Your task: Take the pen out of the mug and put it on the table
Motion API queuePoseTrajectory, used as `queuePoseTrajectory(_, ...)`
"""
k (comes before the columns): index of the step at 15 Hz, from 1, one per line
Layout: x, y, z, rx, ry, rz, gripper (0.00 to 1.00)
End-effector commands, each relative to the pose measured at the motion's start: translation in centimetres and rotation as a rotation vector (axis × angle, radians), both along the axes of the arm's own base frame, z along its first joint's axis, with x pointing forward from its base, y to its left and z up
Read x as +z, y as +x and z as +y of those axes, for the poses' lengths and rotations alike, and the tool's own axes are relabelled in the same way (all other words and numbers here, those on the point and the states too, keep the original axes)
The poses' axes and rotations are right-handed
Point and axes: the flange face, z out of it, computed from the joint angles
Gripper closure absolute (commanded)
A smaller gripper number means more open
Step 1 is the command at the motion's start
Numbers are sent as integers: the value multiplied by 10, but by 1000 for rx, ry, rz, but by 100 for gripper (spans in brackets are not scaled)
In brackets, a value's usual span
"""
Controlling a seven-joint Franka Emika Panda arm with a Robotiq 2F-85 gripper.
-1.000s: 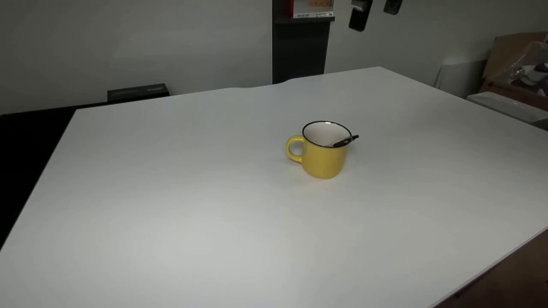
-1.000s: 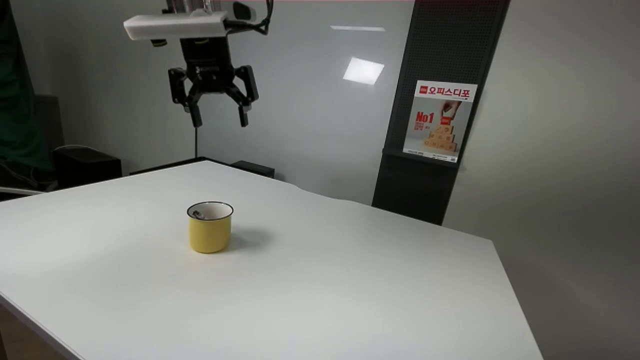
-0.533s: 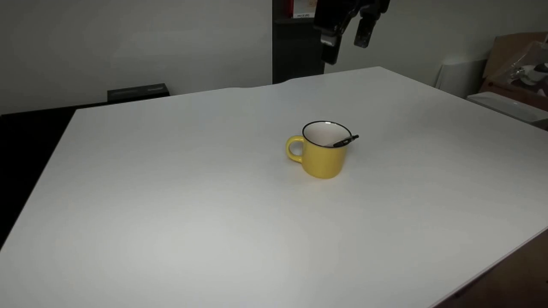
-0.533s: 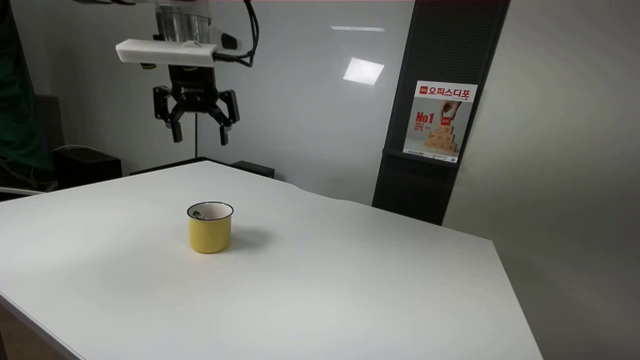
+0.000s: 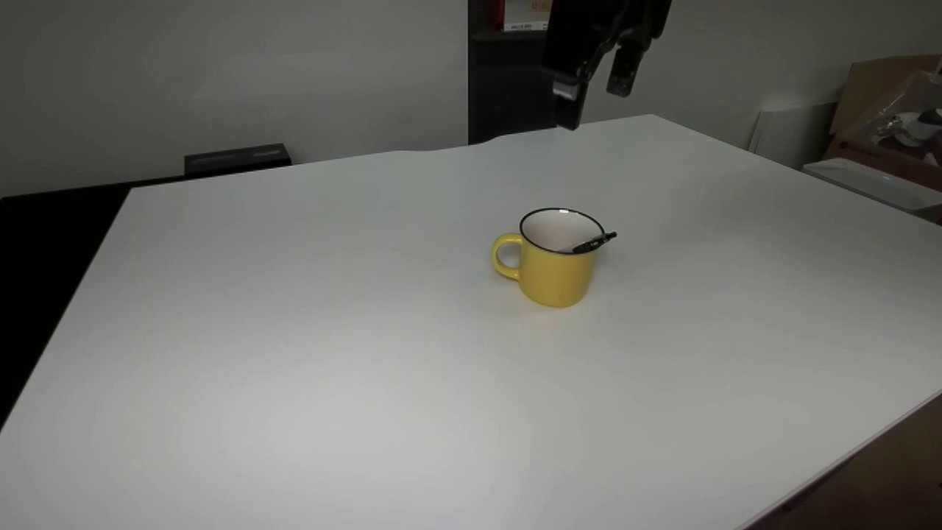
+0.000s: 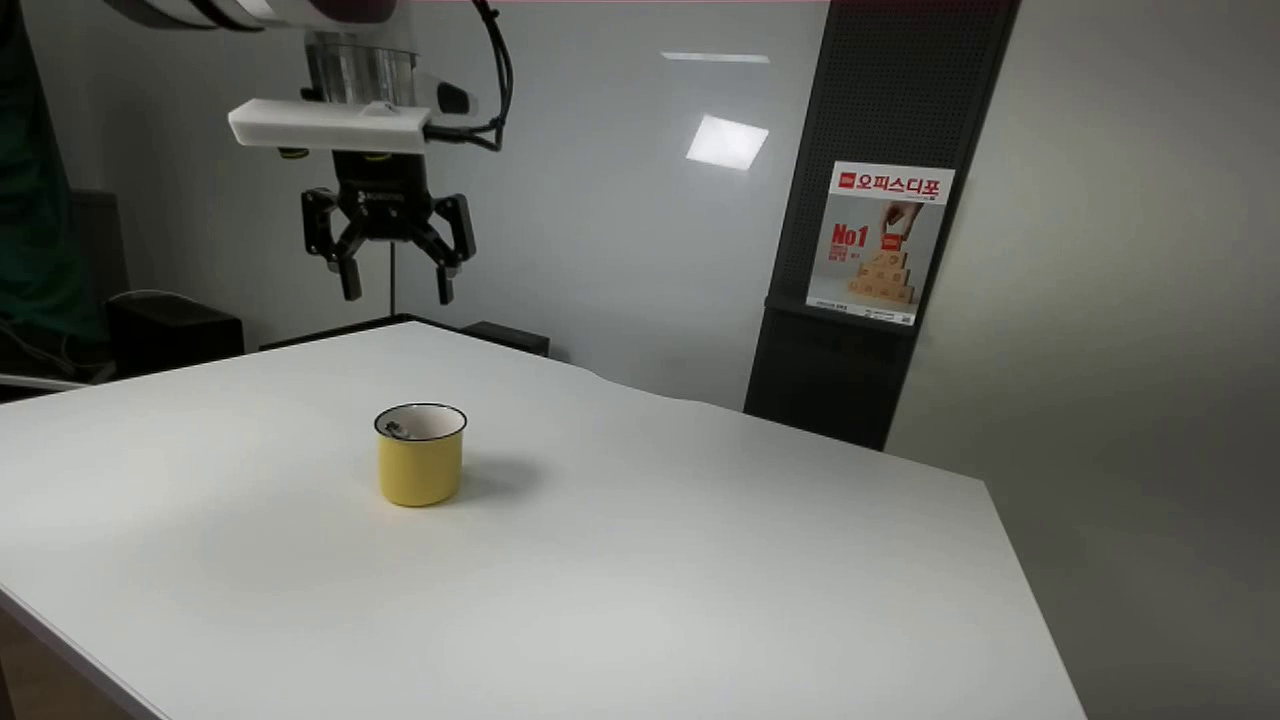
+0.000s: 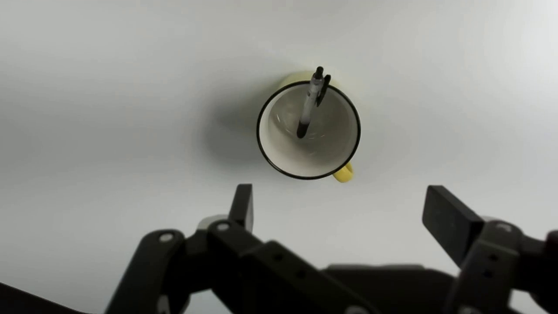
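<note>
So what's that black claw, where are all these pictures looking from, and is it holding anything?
That's a gripper, the grabbing end of a robot arm. It has two fingers for pinching. Two pictures come from cameras standing away from the robot. The picture looking down comes from a camera on its wrist. On the white table stands a yellow mug, with a click pen leaning inside and its top sticking out. The fingers are spread apart above the white table, holding nothing.

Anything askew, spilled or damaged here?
One otherwise straight table edge turns wavy midway, in both exterior views; design or damage, unclear. No spill shows; the mug stands upright, the pen leaning in it.
</note>
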Motion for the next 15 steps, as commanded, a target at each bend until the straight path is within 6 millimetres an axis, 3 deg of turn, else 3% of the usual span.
queuePoseTrajectory(1, -22, -3, 3, 8, 2, -9, 0)
queuePoseTrajectory(9, -88, -24, 0, -3, 32, 36, 0)
queuePoseTrajectory(15, -111, -30, -10, -27, 36, 53, 0)
